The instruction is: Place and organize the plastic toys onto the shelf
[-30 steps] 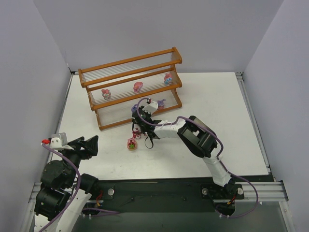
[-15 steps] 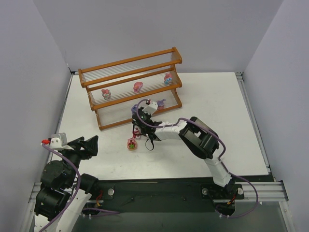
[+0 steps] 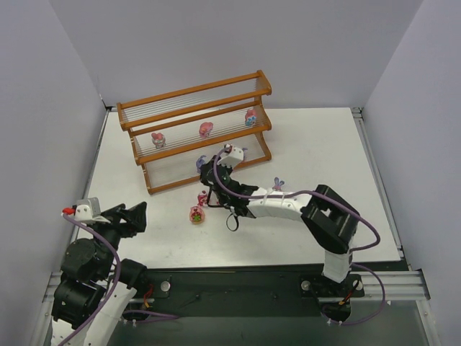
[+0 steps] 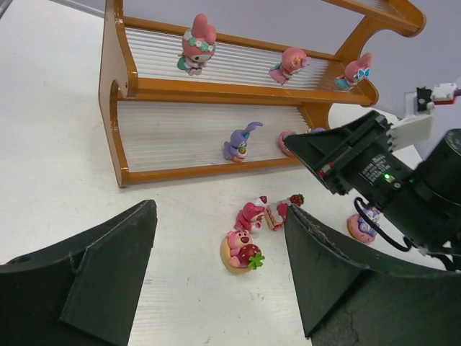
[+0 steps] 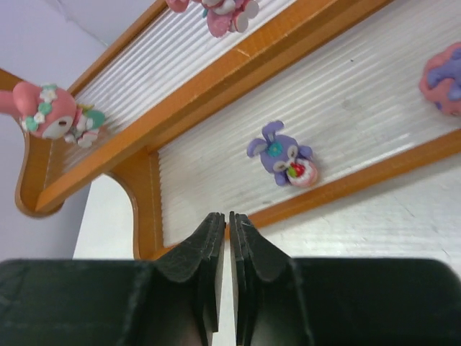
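Observation:
The shelf (image 3: 194,108) stands at the back of the table, with three pink toys (image 3: 207,130) on its middle tier. On the bottom tier are a purple bunny (image 4: 238,142) (image 5: 283,156) and a pink-and-purple toy (image 5: 443,78). On the table lie a pink bear with a strawberry (image 4: 243,250) (image 3: 196,214), a pink figurine (image 4: 252,213), a cake slice toy (image 4: 282,209) and a purple toy on a pink ring (image 4: 362,223) (image 3: 277,184). My right gripper (image 3: 215,173) (image 5: 224,216) is shut and empty, just before the bottom tier. My left gripper (image 3: 133,216) (image 4: 220,209) is open and empty, near the front left.
The right arm's forearm (image 3: 277,204) stretches low across the table beside the loose toys. Grey walls close in the table (image 3: 317,144) at the back and both sides. The shelf's top tier (image 3: 189,99) holds nothing.
My right gripper has moved from the loose toys up toward the shelf's bottom tier, and its elbow has swung right. A purple toy beside the forearm now shows. The left arm has not moved.

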Controlling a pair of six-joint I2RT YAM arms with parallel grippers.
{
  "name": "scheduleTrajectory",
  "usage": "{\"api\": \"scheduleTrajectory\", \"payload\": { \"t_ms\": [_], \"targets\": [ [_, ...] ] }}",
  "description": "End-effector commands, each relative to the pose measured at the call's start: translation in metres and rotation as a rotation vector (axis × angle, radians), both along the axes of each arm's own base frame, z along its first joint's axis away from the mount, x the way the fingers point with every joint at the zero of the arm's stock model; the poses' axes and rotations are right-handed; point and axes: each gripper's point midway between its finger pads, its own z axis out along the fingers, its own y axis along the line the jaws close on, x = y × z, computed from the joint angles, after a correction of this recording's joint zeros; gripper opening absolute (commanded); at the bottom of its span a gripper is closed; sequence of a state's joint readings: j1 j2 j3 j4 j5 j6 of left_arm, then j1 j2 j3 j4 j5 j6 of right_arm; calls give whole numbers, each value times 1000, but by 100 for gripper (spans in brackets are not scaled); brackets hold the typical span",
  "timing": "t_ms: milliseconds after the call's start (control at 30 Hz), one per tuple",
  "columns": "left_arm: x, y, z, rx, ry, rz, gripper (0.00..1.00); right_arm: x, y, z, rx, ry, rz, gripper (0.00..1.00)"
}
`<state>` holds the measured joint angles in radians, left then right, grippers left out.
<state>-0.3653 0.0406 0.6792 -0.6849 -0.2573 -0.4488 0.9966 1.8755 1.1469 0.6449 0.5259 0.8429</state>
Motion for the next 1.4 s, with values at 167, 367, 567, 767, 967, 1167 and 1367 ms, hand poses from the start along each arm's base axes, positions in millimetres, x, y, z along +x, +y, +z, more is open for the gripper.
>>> {"api": "scheduleTrajectory", "payload": {
  "t_ms": [167,367,567,767,967,1167,1367],
  "targets": [
    [7,-41,12,67,-45,-228,89,-68,-106,42,-141,5,-105,34],
    [11,-99,12,2,-25,-523,96,-116,-211,28,-217,57,-244,54],
    [18,-138,9,-149,-19,-696,97,-148,-283,-8,-244,126,-334,79],
    [32,-175,6,-121,19,-728,97,-161,-313,-39,-232,189,-392,81],
    [46,-246,-14,129,44,-685,97,-164,-332,-62,-234,264,-466,79],
    [72,-306,-39,188,50,-644,97,-170,-353,-74,-213,293,-555,78],
    [102,-357,-77,221,52,-625,97,-180,-372,-83,-177,297,-602,77]
  ]
}}
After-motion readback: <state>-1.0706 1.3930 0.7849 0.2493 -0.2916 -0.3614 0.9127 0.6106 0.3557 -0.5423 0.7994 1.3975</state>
